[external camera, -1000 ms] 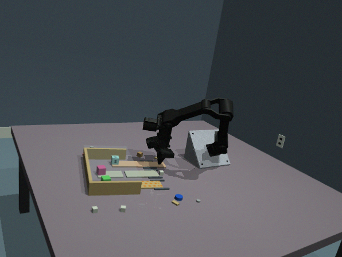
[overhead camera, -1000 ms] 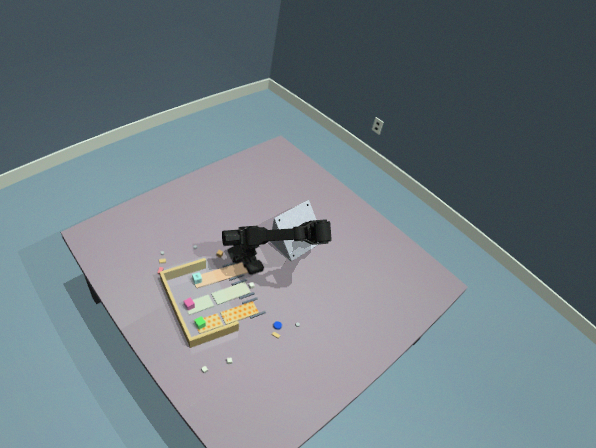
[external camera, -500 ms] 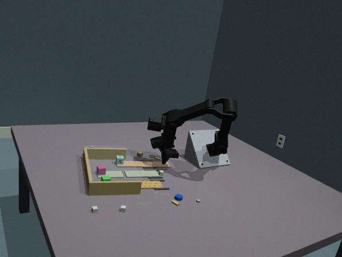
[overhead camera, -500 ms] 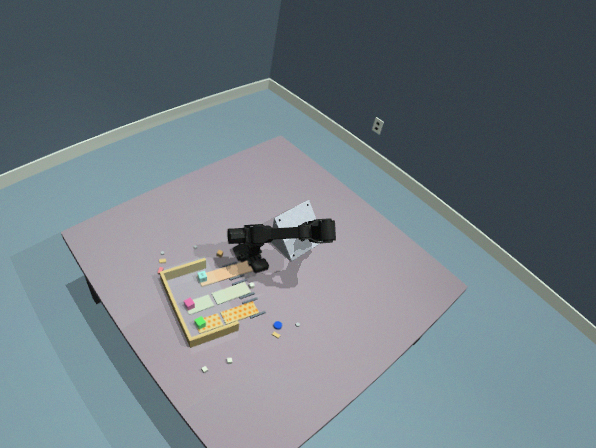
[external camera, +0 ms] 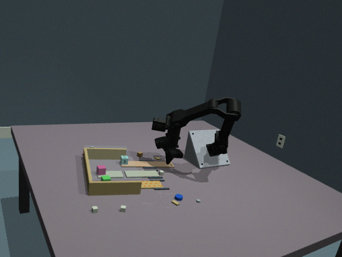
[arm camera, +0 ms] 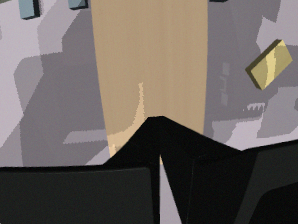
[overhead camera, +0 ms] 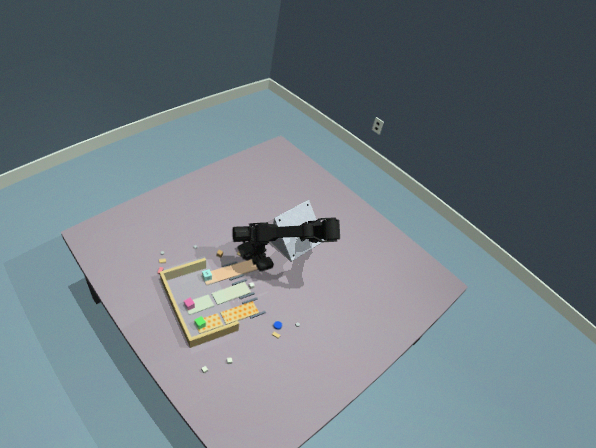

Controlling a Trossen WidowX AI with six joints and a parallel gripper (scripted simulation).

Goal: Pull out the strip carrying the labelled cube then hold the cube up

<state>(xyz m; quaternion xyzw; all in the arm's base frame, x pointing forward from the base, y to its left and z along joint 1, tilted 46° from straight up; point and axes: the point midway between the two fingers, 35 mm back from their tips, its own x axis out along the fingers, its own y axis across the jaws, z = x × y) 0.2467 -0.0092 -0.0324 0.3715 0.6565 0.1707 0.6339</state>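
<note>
A plain tan strip [overhead camera: 227, 273] [external camera: 143, 164] [arm camera: 149, 43] in one piece runs out of the open side of the wooden tray [overhead camera: 175, 309] [external camera: 115, 187]. The cyan labelled cube [overhead camera: 207, 274] [external camera: 124, 159] stands on its far end, at the tray's opening. My gripper [overhead camera: 262, 264] [external camera: 170, 160] [arm camera: 160, 124] is shut, with its tips down on the near end of the tan strip. Nothing shows between the fingers. The cube is out of the wrist view.
A pink cube [overhead camera: 189, 302] [external camera: 101, 169] sits on a pale green strip in two pieces [overhead camera: 231, 292]. A green cube [overhead camera: 200, 322] [external camera: 105, 178] sits on an orange dotted strip in two pieces [overhead camera: 240, 312]. A blue disc [overhead camera: 278, 325], small loose blocks and the grey arm mount [external camera: 198, 143] lie around.
</note>
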